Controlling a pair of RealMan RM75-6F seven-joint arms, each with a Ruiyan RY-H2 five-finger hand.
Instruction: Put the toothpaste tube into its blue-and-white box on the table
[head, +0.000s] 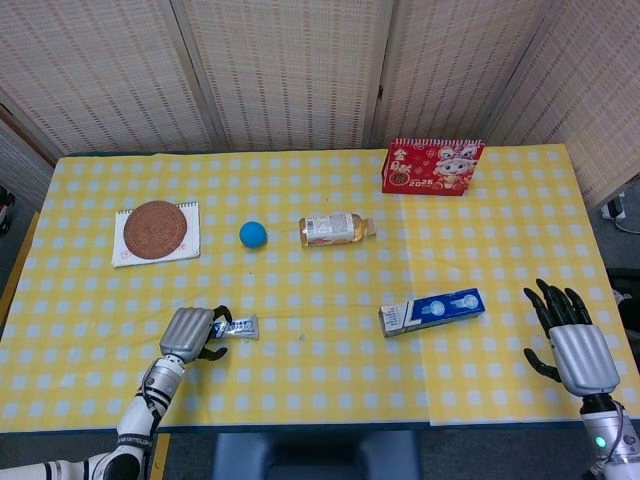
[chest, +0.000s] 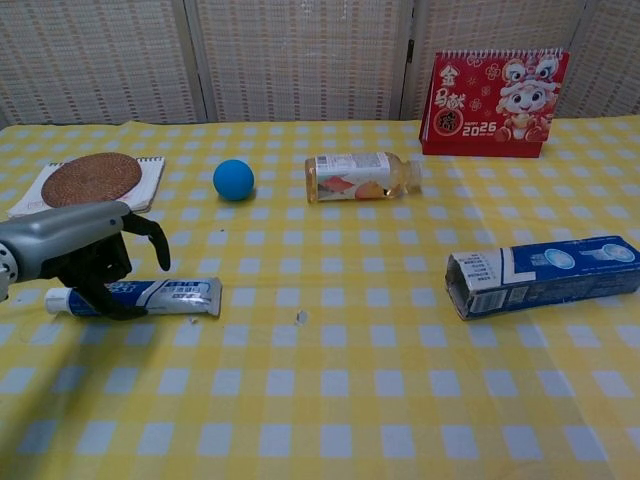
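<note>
Lying flat on the yellow-and-white checked table (head: 330, 380), near the front left: white-and-blue toothpaste tube (chest: 165, 295), cap end pointing left, crimped end right. Printed side up, looks undented. Blue-and-white toothpaste box (head: 432, 311) well off to the right on its long side, open flap end facing left toward the tube (head: 238, 326).

Hovering right over the cap half of the tube: silver-backed left hand (chest: 85, 255), dark fingers (chest: 150, 238) curled down on both sides of it. Touching or actually gripping? Can't tell, tube looks flat on the cloth. Right hand (head: 572, 338) out at the front right corner, fingers spread, holding nothing, well clear of the box (chest: 545, 275).

Plenty of bare cloth between tube and box. Further back: small blue ball (head: 253, 234), clear plastic bottle (head: 335, 228) on its side, round woven coaster on a spiral notepad (head: 156, 232), red desk calendar (head: 432, 166) standing near the far edge. Left hand (head: 188, 334) fairly close to the table's front edge.
</note>
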